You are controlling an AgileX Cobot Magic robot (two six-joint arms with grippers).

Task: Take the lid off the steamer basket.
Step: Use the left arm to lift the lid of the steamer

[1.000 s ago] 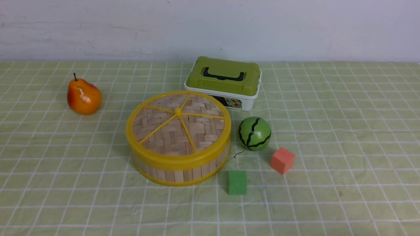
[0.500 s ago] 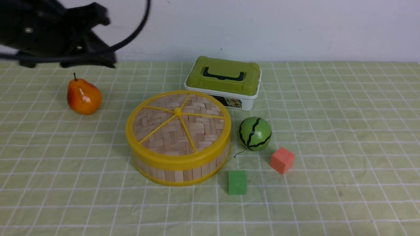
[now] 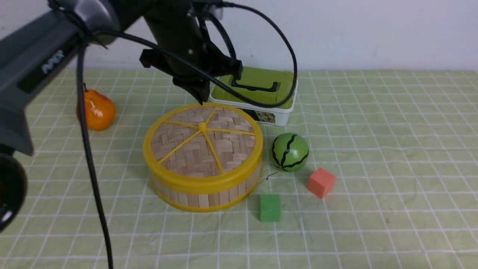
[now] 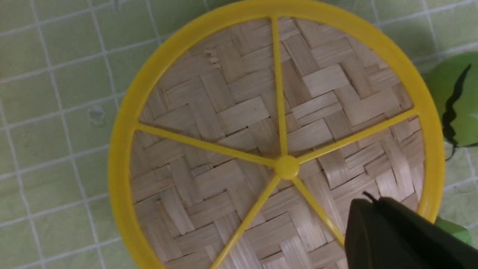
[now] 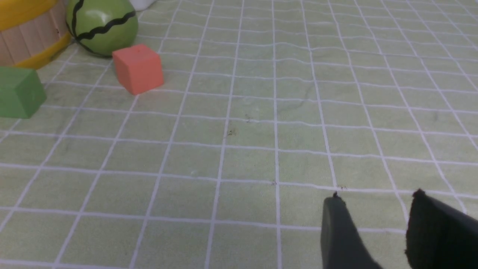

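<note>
The lid (image 3: 203, 144), a woven bamboo disc with a yellow rim, thin spokes and a small centre knob, sits on the steamer basket (image 3: 201, 198) in the middle of the table. My left gripper (image 3: 201, 100) hangs tip-down just above the lid's far edge, shut, with nothing in it. In the left wrist view the lid (image 4: 239, 112) fills the picture and the shut gripper (image 4: 373, 200) hovers over the weave inside the rim, beside the knob. My right gripper (image 5: 377, 196) is open low over bare cloth, off to the right of the basket (image 5: 22, 37); the front view does not show it.
A white box with a green lid (image 3: 261, 76) stands right behind the basket, under the left arm's cable. A pear (image 3: 96, 111) lies far left. A watermelon ball (image 3: 289, 152), a red cube (image 3: 321, 182) and a green cube (image 3: 270, 207) sit right of the basket.
The left arm has swung in from the upper left, where only part of it showed half a second ago, to above the lid's far edge. The lid and basket have not moved.
</note>
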